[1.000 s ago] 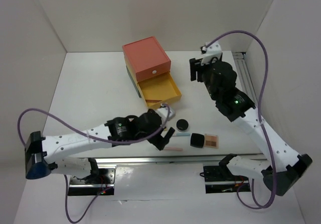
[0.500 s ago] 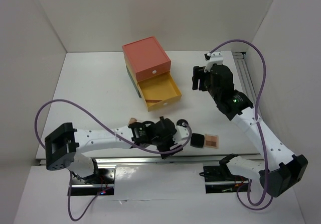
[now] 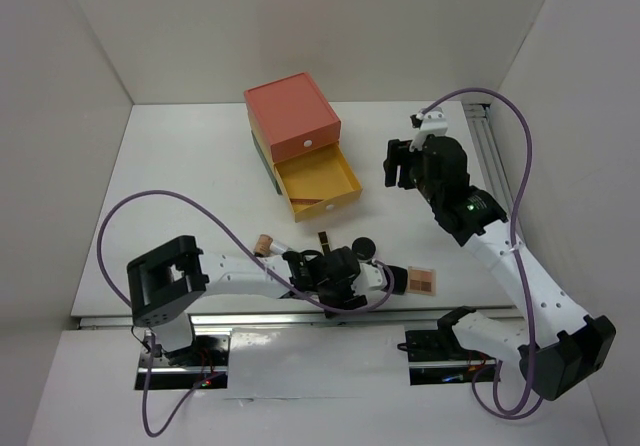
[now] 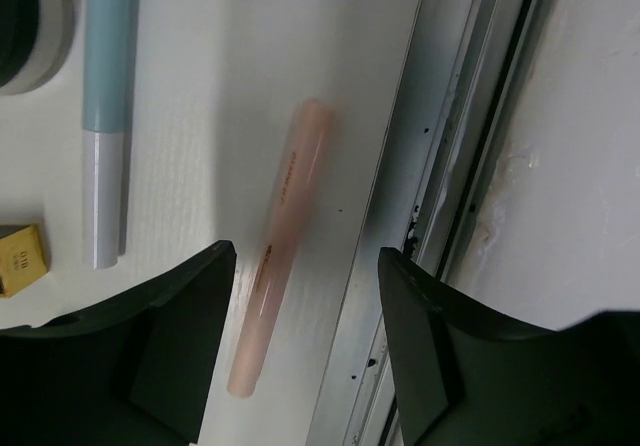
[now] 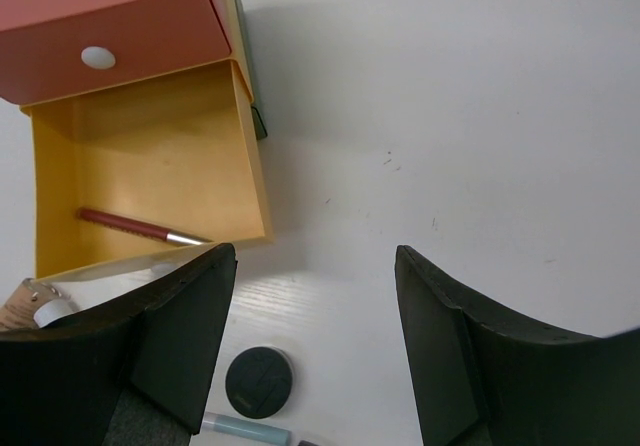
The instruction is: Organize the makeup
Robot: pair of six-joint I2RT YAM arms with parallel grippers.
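Left wrist view: the thin pink pencil (image 4: 285, 266) lies slantwise on the white table (image 4: 220, 66) at mid-frame, just beside the metal rail (image 4: 440, 166) that runs down the right. The left gripper (image 4: 307, 266) is released. Its two dark fingers stand wide apart low in the frame, the pencil's lower half between them, unclamped and nearer the left-hand one. Left of the pencil lies the mint-green tube (image 4: 108, 66) with its white cap, and the round black compact (image 4: 25, 16) is cut off by the upper left corner.

In the top view the eyeshadow palette (image 3: 423, 279) sits lower centre, near that gripper. The drawer box (image 3: 300, 146) stands upper centre.

In the right wrist view its yellow drawer (image 5: 150, 156) is open and holds a dark red pencil (image 5: 140, 228). The right gripper (image 5: 315, 256) is also released, its fingers spread over bare table beside the box.
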